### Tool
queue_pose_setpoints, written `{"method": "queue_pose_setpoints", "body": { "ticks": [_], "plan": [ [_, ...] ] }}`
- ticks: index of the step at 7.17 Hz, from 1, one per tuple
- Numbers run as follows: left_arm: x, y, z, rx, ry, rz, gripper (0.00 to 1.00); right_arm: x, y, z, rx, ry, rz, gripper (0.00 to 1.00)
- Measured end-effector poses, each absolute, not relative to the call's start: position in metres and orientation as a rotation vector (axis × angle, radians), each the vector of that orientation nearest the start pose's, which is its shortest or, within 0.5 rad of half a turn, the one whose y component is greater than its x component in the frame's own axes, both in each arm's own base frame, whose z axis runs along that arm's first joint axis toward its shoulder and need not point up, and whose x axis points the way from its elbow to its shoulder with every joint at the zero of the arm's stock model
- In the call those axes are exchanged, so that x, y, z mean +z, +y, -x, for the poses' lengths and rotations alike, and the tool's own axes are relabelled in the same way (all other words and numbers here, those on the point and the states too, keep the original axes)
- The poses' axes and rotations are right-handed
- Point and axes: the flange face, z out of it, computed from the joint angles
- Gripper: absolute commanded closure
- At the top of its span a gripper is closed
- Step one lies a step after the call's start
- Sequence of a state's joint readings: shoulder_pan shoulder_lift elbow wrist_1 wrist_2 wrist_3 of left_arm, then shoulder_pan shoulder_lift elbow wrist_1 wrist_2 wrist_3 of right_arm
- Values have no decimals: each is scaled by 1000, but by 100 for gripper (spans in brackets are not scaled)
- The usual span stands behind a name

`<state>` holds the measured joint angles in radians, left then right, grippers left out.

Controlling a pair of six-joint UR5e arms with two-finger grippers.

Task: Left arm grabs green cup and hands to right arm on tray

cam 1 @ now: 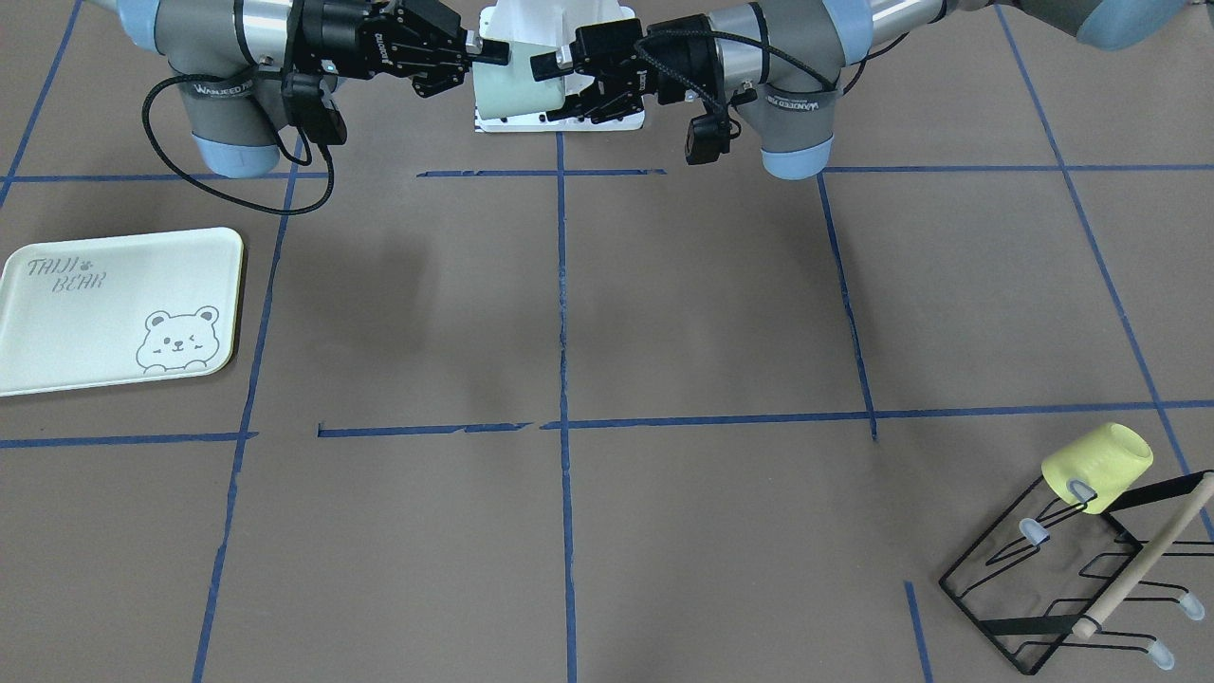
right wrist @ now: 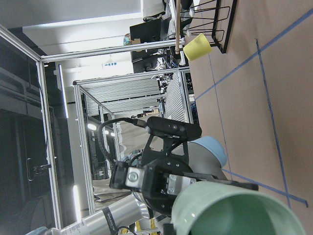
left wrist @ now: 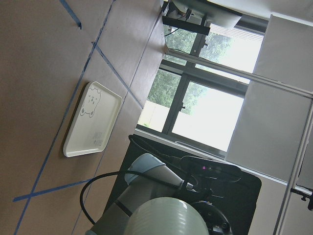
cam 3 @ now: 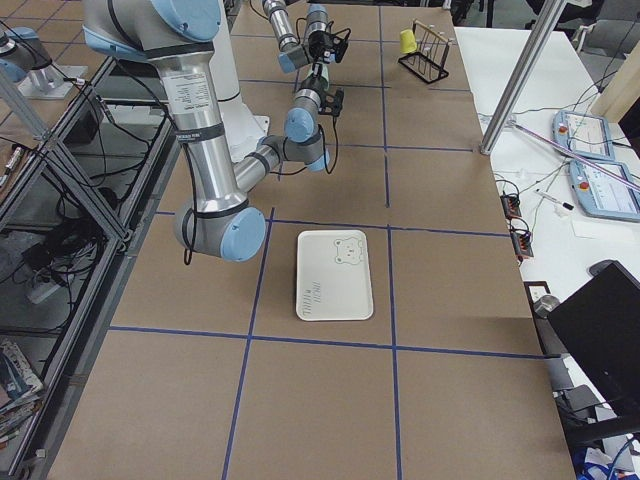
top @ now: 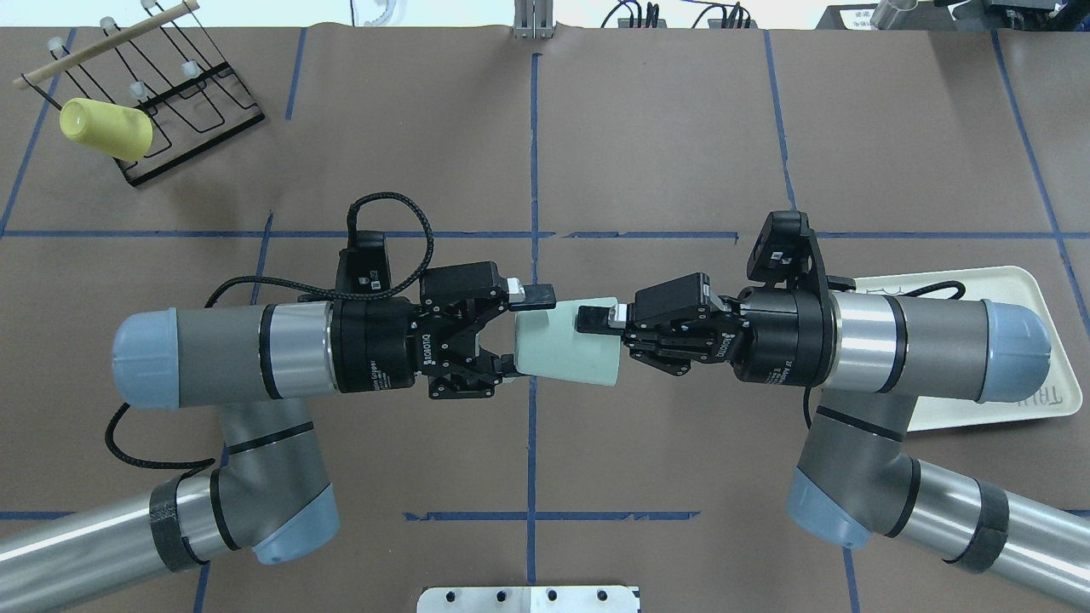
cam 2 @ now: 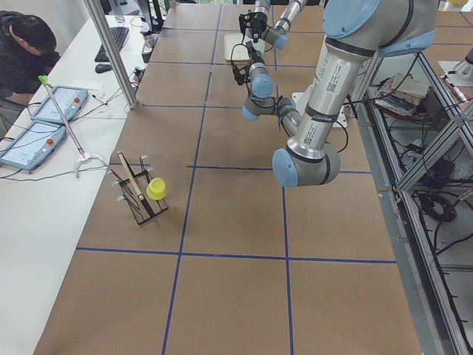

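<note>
The mint-green cup hangs sideways in the air over the table's middle, between both grippers. My left gripper is open around its narrow base end, one finger on each side. My right gripper is closed narrow on the wide rim end; one finger lies on the outside of the wall and the other is hidden. In the front view the cup sits between the left gripper and the right gripper. The left wrist view shows the cup's base, the right wrist view its open mouth. The tray lies empty on my right side.
A yellow cup hangs on a black wire rack at the far left corner. The tray lies partly under my right forearm. The robot's white base stands behind the cup. An operator sits at a side desk.
</note>
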<state>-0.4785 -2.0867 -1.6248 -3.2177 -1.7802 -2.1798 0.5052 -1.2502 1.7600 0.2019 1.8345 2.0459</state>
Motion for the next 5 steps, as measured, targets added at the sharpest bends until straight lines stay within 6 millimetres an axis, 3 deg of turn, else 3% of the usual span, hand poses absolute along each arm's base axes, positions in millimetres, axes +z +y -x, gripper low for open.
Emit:
{"method": "queue_pose_setpoints", "body": {
  "ticks": [3, 5],
  "plan": [
    [209, -445, -420, -552, 2057, 87, 0, 239, -331, 373, 241, -2229, 104, 100],
    [233, -501, -399, -588, 1829, -28, 0, 241, -356, 373, 310, -2093, 88, 100]
  ]
}}
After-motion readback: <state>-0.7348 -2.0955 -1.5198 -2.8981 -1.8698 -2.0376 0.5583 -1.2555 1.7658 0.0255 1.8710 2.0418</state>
